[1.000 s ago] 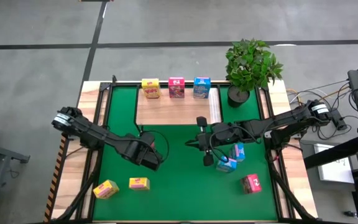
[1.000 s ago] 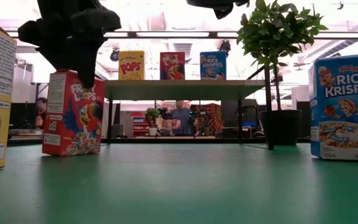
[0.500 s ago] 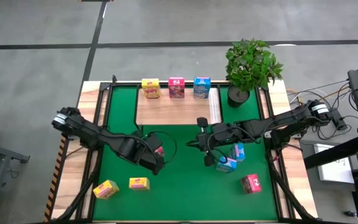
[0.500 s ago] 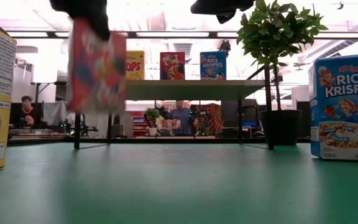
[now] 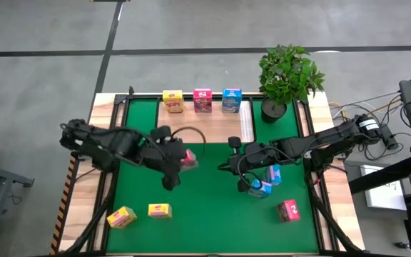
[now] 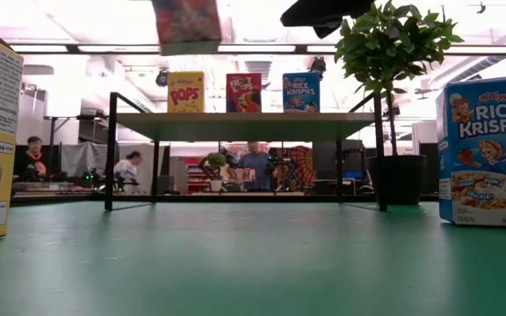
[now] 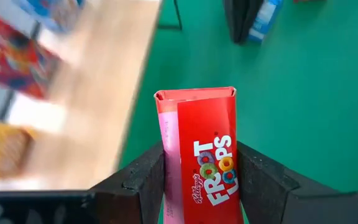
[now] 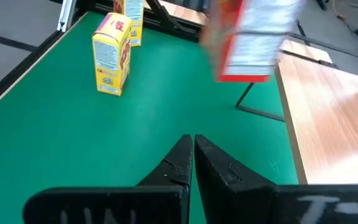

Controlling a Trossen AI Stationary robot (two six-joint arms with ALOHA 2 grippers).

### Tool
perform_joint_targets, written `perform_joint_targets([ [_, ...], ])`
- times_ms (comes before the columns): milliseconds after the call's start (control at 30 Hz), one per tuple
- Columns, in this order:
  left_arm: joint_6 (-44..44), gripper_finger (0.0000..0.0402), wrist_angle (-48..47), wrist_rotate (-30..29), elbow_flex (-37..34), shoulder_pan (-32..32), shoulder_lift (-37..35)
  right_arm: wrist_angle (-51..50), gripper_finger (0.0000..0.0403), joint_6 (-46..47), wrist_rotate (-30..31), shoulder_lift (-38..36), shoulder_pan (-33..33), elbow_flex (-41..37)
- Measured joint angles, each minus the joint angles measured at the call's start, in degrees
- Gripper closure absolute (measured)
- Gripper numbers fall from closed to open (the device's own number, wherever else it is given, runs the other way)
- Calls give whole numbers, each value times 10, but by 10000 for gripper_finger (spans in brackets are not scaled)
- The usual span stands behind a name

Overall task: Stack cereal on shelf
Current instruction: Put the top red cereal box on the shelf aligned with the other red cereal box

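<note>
Now a red box (image 7: 197,149) is clamped between the left fingers (image 7: 143,180) and carried high beside the shelf (image 5: 205,127), presumably to clear its edge before being set down near the three boxes (image 5: 202,101) lined along the back. The right gripper (image 8: 192,163), fingers together, is parked over the green surface (image 5: 205,214) by the blue boxes (image 5: 266,182). From overhead the load is blurred; the grip is shown plainly by the left wrist view, the height by the low view.
</note>
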Motion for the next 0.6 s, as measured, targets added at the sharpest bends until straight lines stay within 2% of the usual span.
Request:
perform_joint_targets([
  [233, 170, 245, 4, 9, 52, 97, 13, -33, 394, 16, -19, -3, 7, 0],
  [433, 310, 245, 16, 109, 81, 187, 53, -34, 394, 23, -24, -4, 11, 0],
  [600, 412, 245, 14, 158, 103, 256, 85, -45, 394, 22, -29, -11, 16, -7],
])
